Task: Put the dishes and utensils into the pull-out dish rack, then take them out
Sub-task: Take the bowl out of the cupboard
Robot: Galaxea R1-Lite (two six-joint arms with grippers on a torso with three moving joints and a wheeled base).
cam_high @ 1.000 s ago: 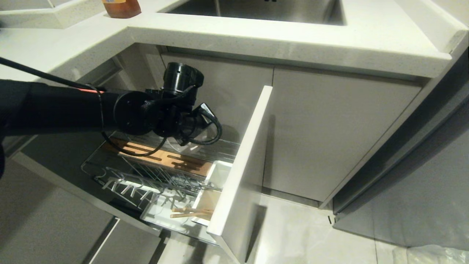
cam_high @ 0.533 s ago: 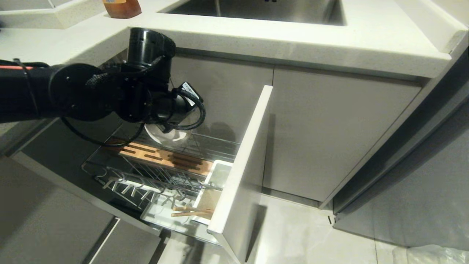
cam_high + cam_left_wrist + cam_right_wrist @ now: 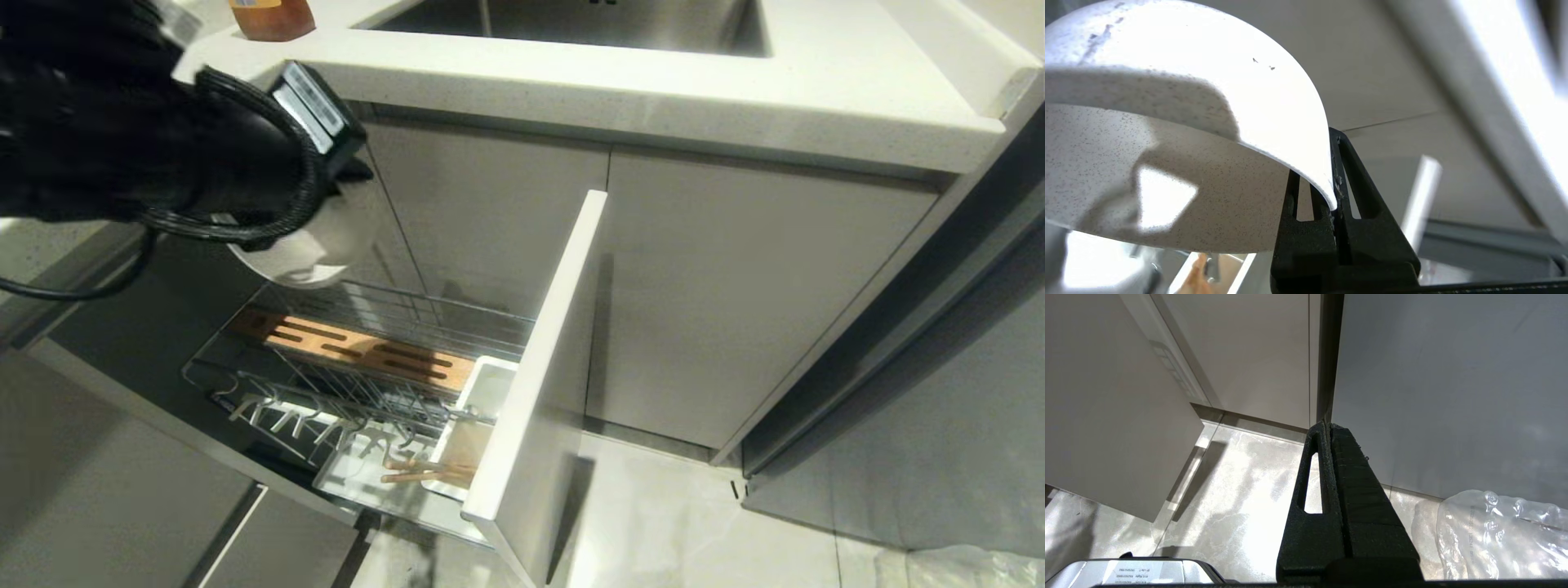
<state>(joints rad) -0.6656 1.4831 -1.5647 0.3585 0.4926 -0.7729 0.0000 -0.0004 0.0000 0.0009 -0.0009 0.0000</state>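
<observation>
Your left claw (image 3: 1331,171) is clamped on the rim of the cream-white bowl (image 3: 1180,163), one finger inside the wall and one outside. In the head view that bowl (image 3: 298,249) hangs in the air at about 10 o'clock, tucked under the black left arm, just below the surface (image 3: 653,90) edge and above the back of the pull-out dish rack (image 3: 367,384). The rack is pulled out, with its white front panel (image 3: 547,351) at 6 o'clock. The wood strip (image 3: 359,351) lies bare across the rack. The chopsticks (image 3: 424,472) lie in the white utensil cup (image 3: 465,445) at the rack's front corner, touching its wall. Your right claw (image 3: 1329,437) is pinched shut with nothing in it, parked low, pointing at the cabinet doors and floor, with a clear plastic bag (image 3: 1498,535) lying beside it. I can't spot the plate or fork.
</observation>
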